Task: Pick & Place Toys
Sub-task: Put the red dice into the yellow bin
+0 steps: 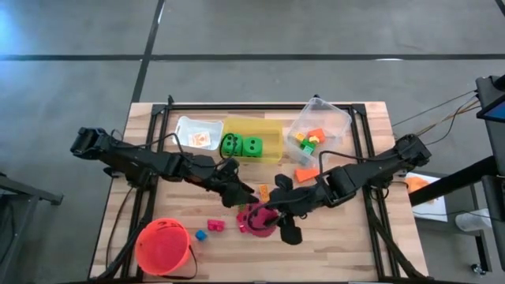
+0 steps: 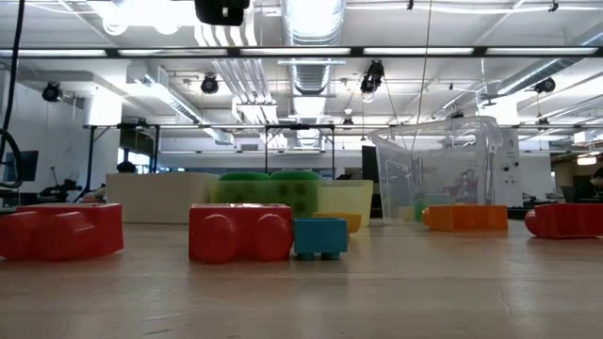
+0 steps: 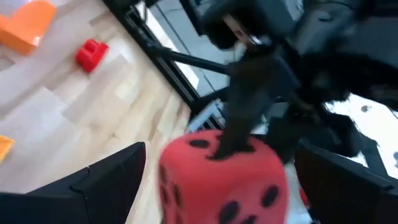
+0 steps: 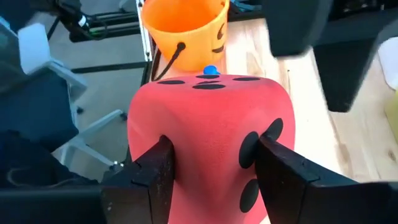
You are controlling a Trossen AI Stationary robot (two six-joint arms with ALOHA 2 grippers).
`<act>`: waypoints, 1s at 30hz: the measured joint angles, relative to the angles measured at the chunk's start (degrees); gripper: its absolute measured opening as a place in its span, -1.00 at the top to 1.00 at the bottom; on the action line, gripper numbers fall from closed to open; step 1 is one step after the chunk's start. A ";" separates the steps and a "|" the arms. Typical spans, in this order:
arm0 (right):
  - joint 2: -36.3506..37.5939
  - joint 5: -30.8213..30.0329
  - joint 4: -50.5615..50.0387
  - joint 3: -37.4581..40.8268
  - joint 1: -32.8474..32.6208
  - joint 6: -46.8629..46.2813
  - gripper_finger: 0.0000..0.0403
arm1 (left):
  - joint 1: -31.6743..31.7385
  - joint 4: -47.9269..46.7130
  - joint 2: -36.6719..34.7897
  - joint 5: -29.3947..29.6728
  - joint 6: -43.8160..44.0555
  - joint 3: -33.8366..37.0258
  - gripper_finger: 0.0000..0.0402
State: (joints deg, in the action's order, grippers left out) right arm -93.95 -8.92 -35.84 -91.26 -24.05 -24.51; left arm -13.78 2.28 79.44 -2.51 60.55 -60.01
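A pink-red, black-dotted die (image 4: 211,118) hangs above the table's near middle (image 1: 254,221). My right gripper (image 4: 214,180) is shut on it, reaching in from the right (image 1: 270,213). My left gripper (image 3: 221,186) comes from the left (image 1: 243,199) and is open. Its two fingers (image 3: 99,186) stand on either side of the die (image 3: 217,180), wide apart. Two green dice (image 1: 241,146) lie in the yellow bin (image 1: 264,128). An orange wedge (image 1: 306,173) rests on the table. The low view shows neither gripper nor the pink-red die. My right gripper pinches the die by two opposite side faces (image 4: 186,155) between its two fingers (image 4: 283,177). The fingers slant down from the table's right. The soft walls are dented in at the fingers. The die sits upright, lifted clear of the table.
An orange-red bucket (image 1: 163,246) stands at the near left. A pink block (image 1: 215,226) and a blue block (image 1: 200,234) lie beside it. At the back stand a white bin (image 1: 189,126) with a card and a clear bin (image 1: 335,118) with blocks.
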 joint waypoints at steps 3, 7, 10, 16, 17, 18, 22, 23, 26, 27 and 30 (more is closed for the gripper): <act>-0.09 0.23 -0.43 -0.02 0.20 -1.04 0.18 | 0.50 -1.09 0.04 0.34 0.17 0.11 -0.92; -0.20 0.06 -2.68 0.04 0.68 -1.68 0.21 | 1.36 -3.90 0.02 0.06 1.07 0.17 -0.91; -0.15 0.04 -5.24 0.04 1.54 -1.89 0.23 | 1.36 -7.01 -1.02 -0.02 1.25 0.26 -0.91; -0.09 -0.44 -10.03 0.04 5.26 -0.29 0.25 | 1.23 -16.51 -7.02 2.13 -0.32 0.31 -0.91; -0.08 -0.43 -10.69 0.04 6.04 0.55 0.25 | 1.20 -18.41 -8.25 3.44 -0.47 0.33 -0.91; -0.08 -0.38 -11.15 0.04 6.88 1.49 0.25 | 1.12 -20.37 -9.56 4.55 -0.50 0.33 -0.91; -0.04 -0.20 -12.77 0.04 10.94 4.93 0.28 | 1.00 -27.34 -13.79 7.14 -0.50 0.35 -0.91; -0.03 -0.24 -13.21 0.04 12.01 5.95 0.30 | 1.02 -28.66 -14.57 7.56 -0.52 0.37 -0.91; -0.02 -0.58 -14.51 0.04 15.33 9.04 0.31 | 1.02 -30.90 -16.34 9.01 -0.50 0.37 -0.91; -0.02 -1.41 -15.06 0.04 16.37 9.96 0.33 | 1.02 -31.10 -16.64 9.23 -0.55 0.39 -0.91; 0.02 -2.92 -16.48 0.04 19.44 13.36 0.35 | 1.00 -31.55 -17.16 9.46 -1.23 0.39 -0.91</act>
State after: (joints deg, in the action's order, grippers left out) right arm -93.93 -11.84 -52.32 -91.22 -4.61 -11.15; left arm -12.78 -29.26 62.28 6.95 59.32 -59.61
